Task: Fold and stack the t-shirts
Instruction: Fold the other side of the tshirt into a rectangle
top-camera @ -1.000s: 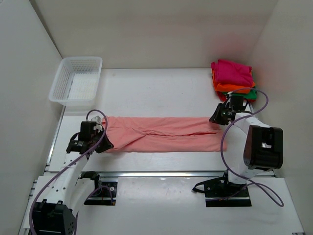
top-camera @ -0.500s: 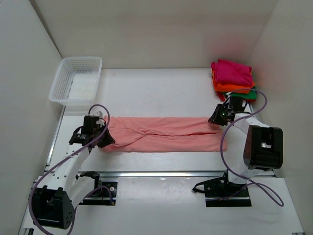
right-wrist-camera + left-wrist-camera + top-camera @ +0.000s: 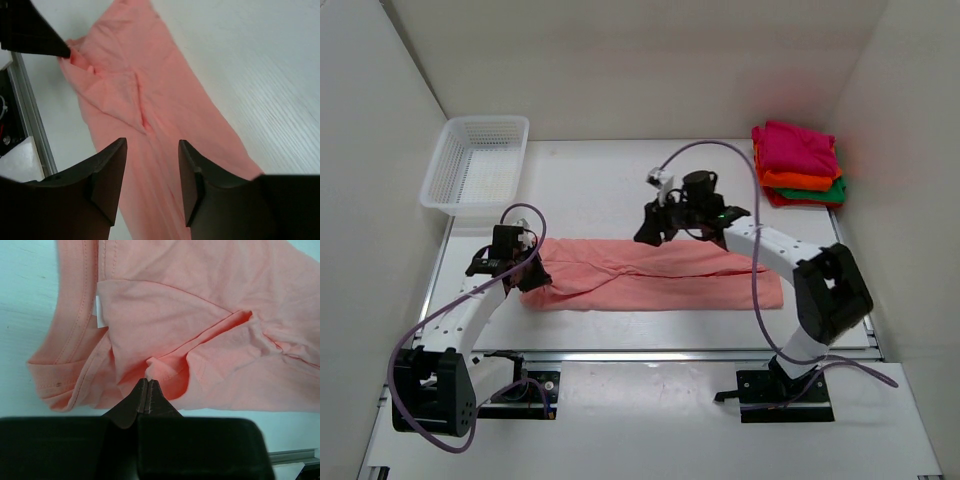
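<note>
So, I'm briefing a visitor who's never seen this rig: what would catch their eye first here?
The long salmon-pink t-shirt stretched across the middle, its left end pinched in the shut left gripper. The right gripper hangs open over the shirt's middle, and a bright folded stack, magenta on top, sits in the far right corner.

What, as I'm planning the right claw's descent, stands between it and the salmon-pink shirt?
Nothing visible. The right claw hangs open by the salmon-pink shirt's far edge, with only cloth and bare table ahead of it. The left claw pinches the shirt's left end, well aside.
</note>
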